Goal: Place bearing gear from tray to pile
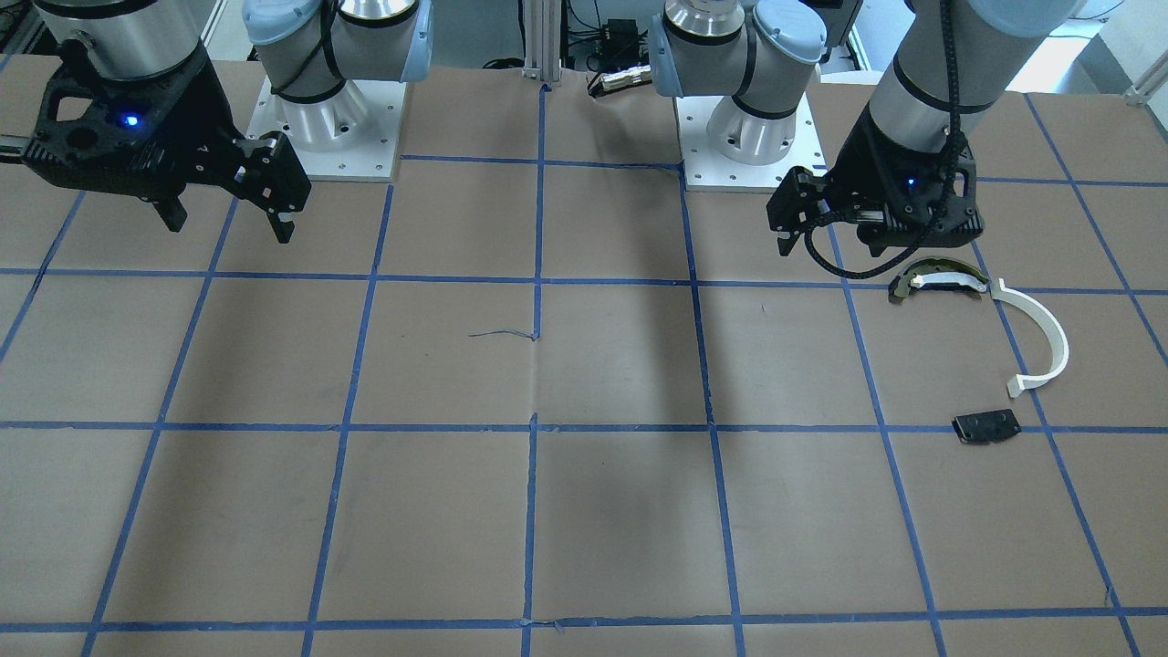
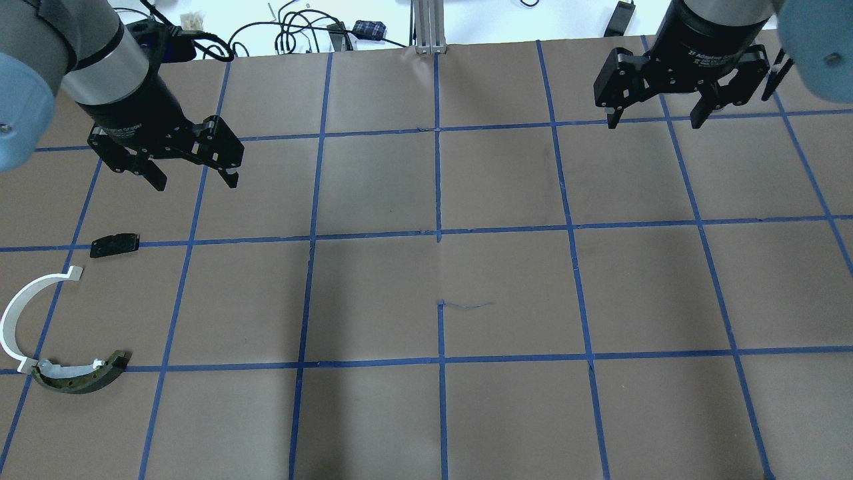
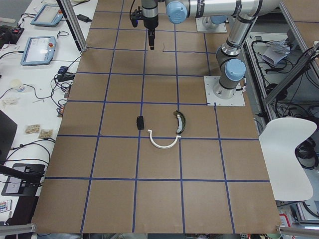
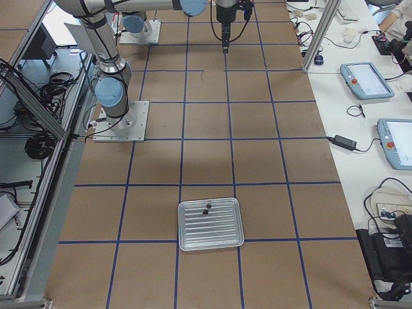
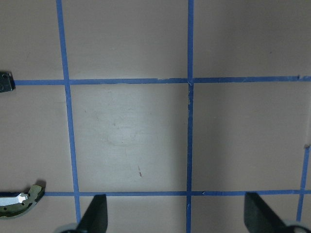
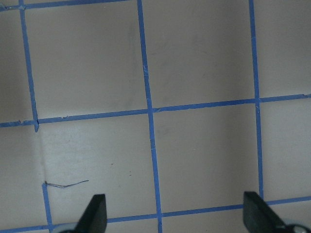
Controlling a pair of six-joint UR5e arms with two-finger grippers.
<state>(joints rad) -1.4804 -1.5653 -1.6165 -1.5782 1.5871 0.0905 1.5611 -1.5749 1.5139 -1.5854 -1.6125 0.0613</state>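
The silver tray [image 4: 193, 239] shows only in the exterior right view. Two small dark parts [image 4: 206, 208] lie in it; they are too small to tell which is the bearing gear. The pile lies on the robot's left: a white half-ring arc [image 2: 20, 313], a curved dark-and-tan piece [image 2: 80, 378] and a flat black plate [image 2: 114, 245]. My left gripper [image 2: 194, 175] hangs open and empty above the table, to the right of the plate. My right gripper [image 2: 656, 120] hangs open and empty at the far right. The left wrist view shows only the edges of the plate [image 5: 6, 81] and the curved piece [image 5: 19, 201].
The table is brown paper with a blue tape grid [image 2: 440, 233]. A loose thread [image 2: 470, 306] lies near the middle. Cables and electronics [image 2: 300, 33] sit past the far edge. The arm bases [image 1: 338, 137] stand at the robot's side of the table.
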